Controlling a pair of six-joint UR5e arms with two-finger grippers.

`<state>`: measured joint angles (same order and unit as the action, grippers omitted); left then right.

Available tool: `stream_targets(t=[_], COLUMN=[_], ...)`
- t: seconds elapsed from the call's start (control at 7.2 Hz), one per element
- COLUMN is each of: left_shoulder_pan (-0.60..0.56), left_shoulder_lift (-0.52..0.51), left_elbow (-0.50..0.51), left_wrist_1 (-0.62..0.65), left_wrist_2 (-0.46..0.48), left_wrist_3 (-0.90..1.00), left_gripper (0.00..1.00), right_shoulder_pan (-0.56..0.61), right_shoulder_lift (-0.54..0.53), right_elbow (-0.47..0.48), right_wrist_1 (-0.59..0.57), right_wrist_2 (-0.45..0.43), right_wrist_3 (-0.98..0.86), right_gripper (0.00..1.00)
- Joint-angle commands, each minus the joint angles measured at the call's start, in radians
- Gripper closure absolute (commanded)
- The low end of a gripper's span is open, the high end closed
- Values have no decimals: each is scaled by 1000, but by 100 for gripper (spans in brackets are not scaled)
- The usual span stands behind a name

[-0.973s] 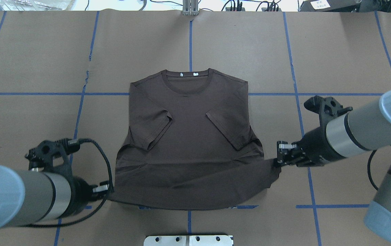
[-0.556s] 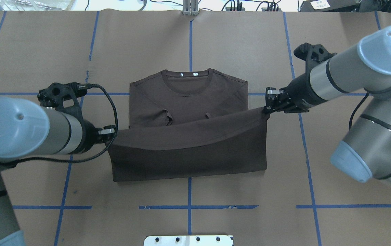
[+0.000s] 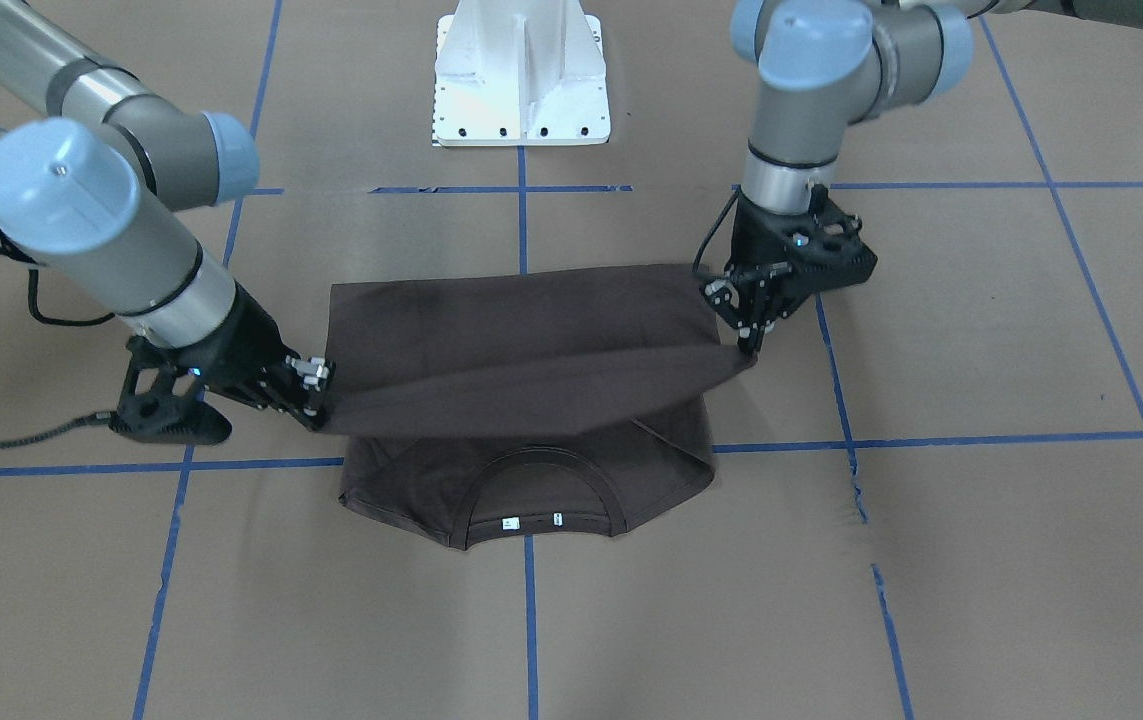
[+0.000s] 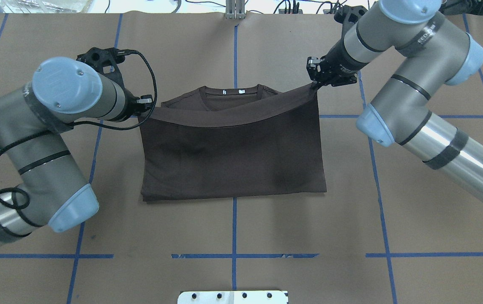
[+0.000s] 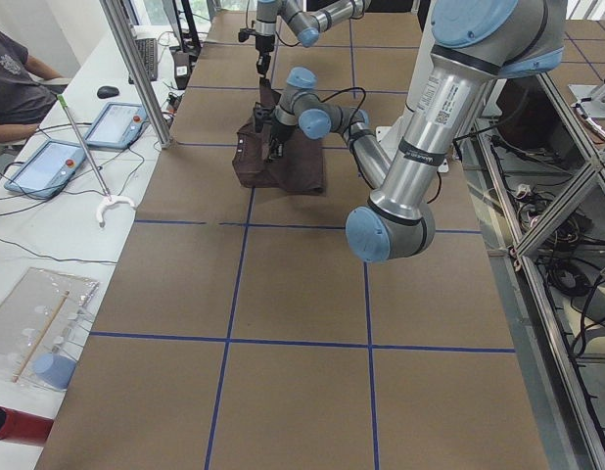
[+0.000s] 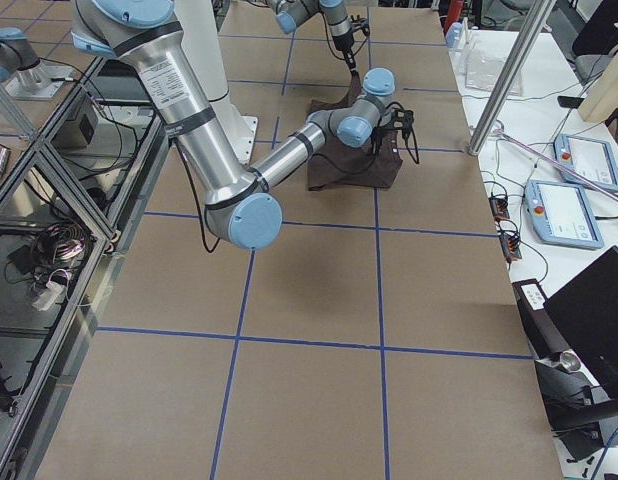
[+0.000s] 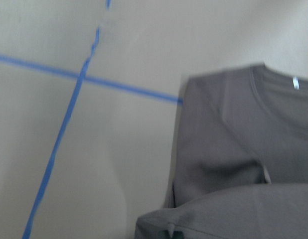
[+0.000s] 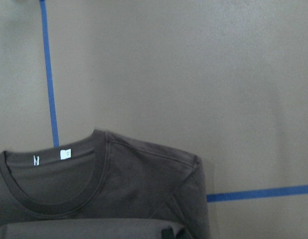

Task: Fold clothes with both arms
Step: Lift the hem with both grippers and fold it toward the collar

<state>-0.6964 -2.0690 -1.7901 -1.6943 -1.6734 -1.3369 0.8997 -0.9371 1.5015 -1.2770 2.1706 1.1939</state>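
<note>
Dark brown T-shirt (image 4: 233, 156), collar pointing away from the robot, lies widthwise; left gripper (image 4: 145, 108) and right gripper (image 4: 315, 83) clench its hem.

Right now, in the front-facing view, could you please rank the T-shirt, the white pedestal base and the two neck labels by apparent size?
1. T-shirt, clearly largest.
2. White pedestal base, partly cut off at the top edge.
3. Neck labels, both tiny and too alike to separate.

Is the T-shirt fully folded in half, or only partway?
Partway. The left gripper and right gripper hold the hem corners of the T-shirt raised near the collar, which is uncovered.
</note>
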Motion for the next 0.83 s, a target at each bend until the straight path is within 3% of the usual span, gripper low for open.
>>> stream_targets(t=[0.0,0.69], left_shoulder_pan=[-57,-58], left_shoulder_lift=[-40,-66], left_elbow=[196,262], left_wrist_1=[-151,-160], left_wrist_2=[1,3], left_wrist_3=[60,77], left_gripper=[100,100], right_shoulder_pan=[10,7], right_shoulder_lift=[81,83], right_elbow=[-153,-205], right_wrist_1=[-1,-1], right_wrist_2=[0,-5], right_wrist_3=[-10,-39], right_gripper=[100,100])
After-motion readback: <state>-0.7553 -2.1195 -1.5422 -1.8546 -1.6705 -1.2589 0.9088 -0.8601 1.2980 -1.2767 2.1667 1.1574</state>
